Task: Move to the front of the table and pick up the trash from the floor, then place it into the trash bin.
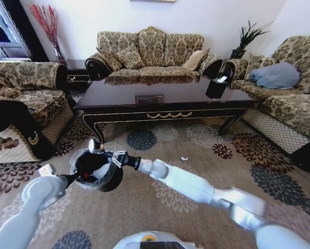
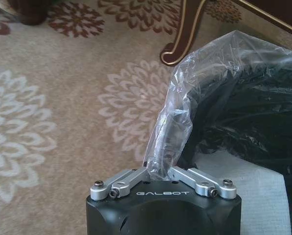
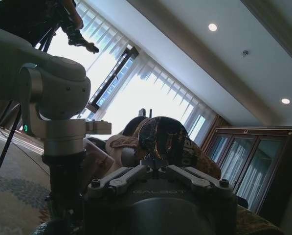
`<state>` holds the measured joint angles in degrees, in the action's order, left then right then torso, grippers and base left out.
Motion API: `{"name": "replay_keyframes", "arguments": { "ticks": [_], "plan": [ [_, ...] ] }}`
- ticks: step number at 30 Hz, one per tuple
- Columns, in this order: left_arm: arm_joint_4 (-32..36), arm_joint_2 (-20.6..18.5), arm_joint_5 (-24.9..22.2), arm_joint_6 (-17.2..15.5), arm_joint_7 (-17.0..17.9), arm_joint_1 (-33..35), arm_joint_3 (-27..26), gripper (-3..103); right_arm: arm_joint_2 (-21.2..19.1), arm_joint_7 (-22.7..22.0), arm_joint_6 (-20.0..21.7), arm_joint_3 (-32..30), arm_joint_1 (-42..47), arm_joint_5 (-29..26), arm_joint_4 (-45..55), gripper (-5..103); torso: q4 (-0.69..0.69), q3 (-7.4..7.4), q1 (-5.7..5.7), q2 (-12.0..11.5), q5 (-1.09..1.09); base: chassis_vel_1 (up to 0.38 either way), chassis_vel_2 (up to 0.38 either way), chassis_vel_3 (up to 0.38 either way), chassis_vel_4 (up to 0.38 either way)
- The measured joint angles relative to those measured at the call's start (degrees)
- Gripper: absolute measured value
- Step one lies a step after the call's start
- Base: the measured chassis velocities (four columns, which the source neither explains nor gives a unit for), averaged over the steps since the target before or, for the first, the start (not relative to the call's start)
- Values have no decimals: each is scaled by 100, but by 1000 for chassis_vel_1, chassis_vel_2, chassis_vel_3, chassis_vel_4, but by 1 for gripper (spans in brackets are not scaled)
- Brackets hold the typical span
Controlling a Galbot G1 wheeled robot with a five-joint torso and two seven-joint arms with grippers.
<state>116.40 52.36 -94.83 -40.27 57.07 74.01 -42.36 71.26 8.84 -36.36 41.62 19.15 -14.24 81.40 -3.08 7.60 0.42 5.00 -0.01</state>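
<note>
Near the robot, low on the left of the head view, both arms meet at the bin [image 1: 98, 174]. One arm reaches up from the near left corner, and its left gripper [image 1: 74, 178] sits at the bin's left rim; from the left wrist, its fingers [image 2: 160, 161] are together, clamped on the rim through the clear bag [image 2: 209, 68]. From the near right, the other arm stretches leftward across the carpet [image 1: 196, 150] to the bin's far right rim, where the right gripper [image 1: 115, 158] rests with its tip over the opening. From the right wrist, its fingers [image 3: 160, 139] seem closed around a small dark glossy thing, though I cannot tell just what it is. The bin is about upright, its mouth facing up, with white paper [image 1: 99, 171] and a speck of red [image 1: 85, 176] inside; from the left wrist, white paper [image 2: 243, 196] lies in the bin just beside the clamped fingers. Far behind stands the table [image 1: 160, 104], one curved leg [image 1: 94, 128] just beyond the bin. A black tissue box [image 1: 216, 87] stands on the table's right end. One tiny white scrap [image 1: 184, 158] lies on the carpet to the right, near the table and well apart from both grippers. Sofas ring the table on the left, far and right sides.
</note>
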Motion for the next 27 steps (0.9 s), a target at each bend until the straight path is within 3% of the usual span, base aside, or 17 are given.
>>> {"name": "replay_keyframes", "arguments": {
  "ticks": [12,15,18,20,23,25,27],
  "plan": [
    [-164,91,117,9,-139,-228,208,0,320,12,-106,279,21,96,-676,-3,1,-1,0,0,0,0,0,0,0],
    [-97,91,122,12,-149,-156,116,0,303,15,-106,329,27,101,-728,4,0,-1,0,0,0,0,0,0,0],
    [19,71,121,13,-153,5,-41,0,229,14,-101,343,59,105,-696,20,1,-1,0,0,0,0,0,0,0],
    [42,68,120,13,-153,32,-71,0,211,11,-95,343,68,104,-669,20,1,-1,0,0,0,0,0,0,0],
    [173,67,113,17,-154,212,-218,0,66,-13,-55,297,138,80,-502,36,1,-1,0,0,1,0,0,0,0],
    [225,72,112,17,-154,280,-272,0,18,-15,-46,242,178,54,-453,41,1,-1,0,0,1,0,0,0,0],
    [358,90,145,19,-162,505,-427,0,-141,20,43,-99,370,-234,-330,52,0,-1,0,0,1,0,0,0,0]
  ]
}}
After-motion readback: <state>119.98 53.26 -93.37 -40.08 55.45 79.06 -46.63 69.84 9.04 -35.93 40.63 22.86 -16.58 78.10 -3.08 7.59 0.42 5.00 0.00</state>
